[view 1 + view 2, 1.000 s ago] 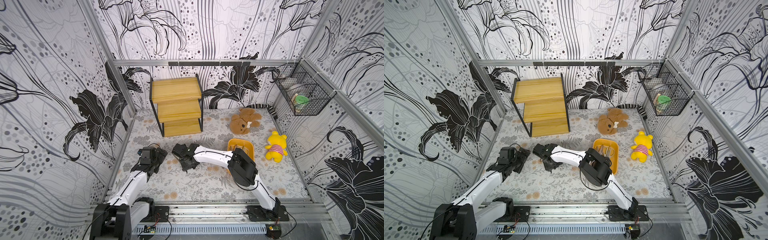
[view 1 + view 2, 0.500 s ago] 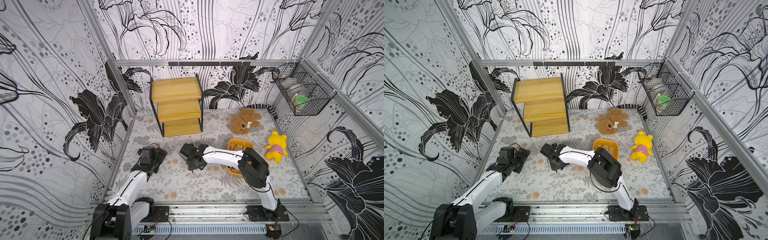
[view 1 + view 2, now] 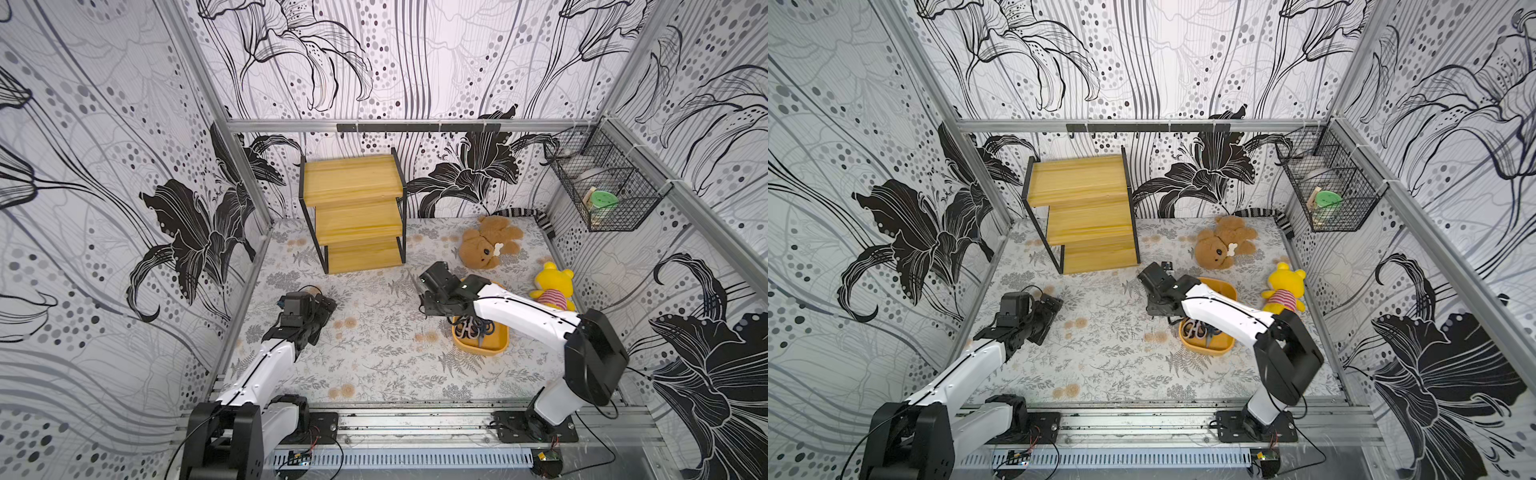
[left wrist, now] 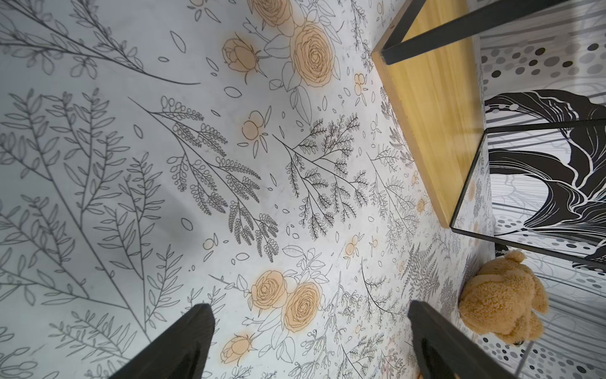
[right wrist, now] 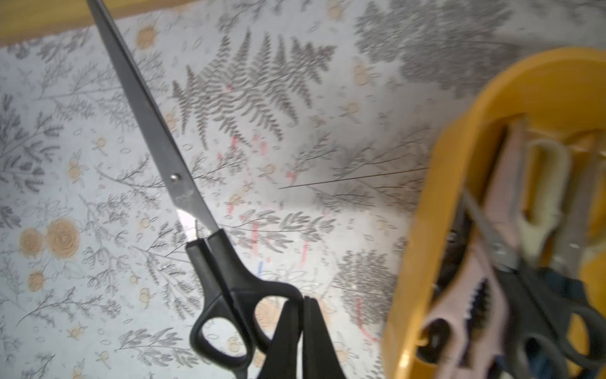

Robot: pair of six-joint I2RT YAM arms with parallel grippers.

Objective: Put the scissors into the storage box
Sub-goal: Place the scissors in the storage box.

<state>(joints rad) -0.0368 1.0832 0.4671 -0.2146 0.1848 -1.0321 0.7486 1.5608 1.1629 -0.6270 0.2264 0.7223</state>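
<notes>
Long steel-bladed scissors, black plastic handles (image 5: 213, 259): clamped at 1 finger loop by right gripper (image 5: 303, 300), over floral mat (image 5: 295, 98), just beside yellow-orange plastic storage box (image 5: 423, 229), not yet inside. Step in hand: carry. Next: cross the rim, lower, release among pink, cream and black pairs (image 5: 485, 269) already stowed. Left gripper (image 4: 310, 315): apart, empty. Versus 1 second back: right gripper shifted from mid-table to box side.
</notes>
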